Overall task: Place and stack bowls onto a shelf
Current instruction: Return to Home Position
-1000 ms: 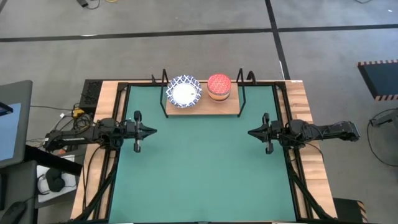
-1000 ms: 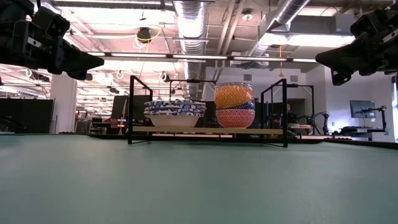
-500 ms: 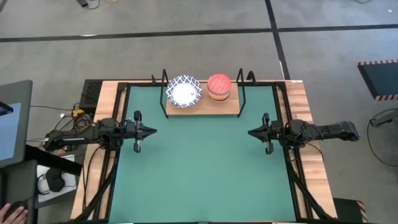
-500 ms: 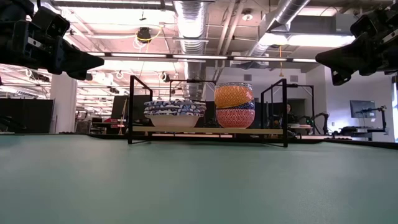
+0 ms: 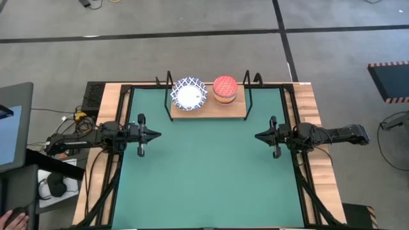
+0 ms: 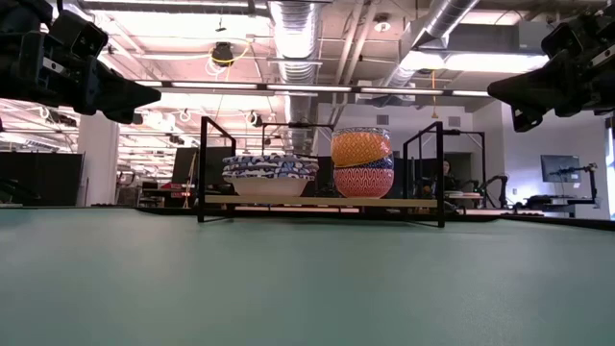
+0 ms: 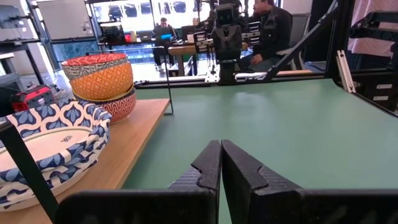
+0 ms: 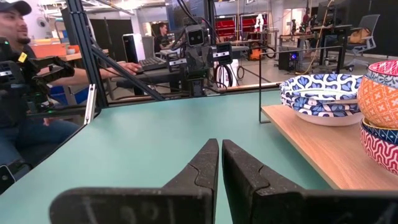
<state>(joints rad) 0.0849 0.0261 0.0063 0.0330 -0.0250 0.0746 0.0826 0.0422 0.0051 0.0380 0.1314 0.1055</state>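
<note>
- Light wooden shelf (image 5: pixel 208 112) on a black wire frame, far centre: white blue-rimmed bowls (image 5: pixel 190 94) stacked left, small coloured bowls (image 5: pixel 225 88) stacked right.
- Left gripper (image 5: pixel 156 135), right gripper (image 5: pixel 257 136): mid-table sides, fingers closed, empty.
- The left wrist view shows an unreadable mark (image 7: pixel 62 140) inside the topmost of the white blue-rimmed bowls.

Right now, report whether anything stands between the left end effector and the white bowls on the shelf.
Only the shelf's own black wire frame: its left end stands between the left end effector and the white bowls. Nothing else shows on the green mat between them. The right end effector waits at the mat's right side.
</note>
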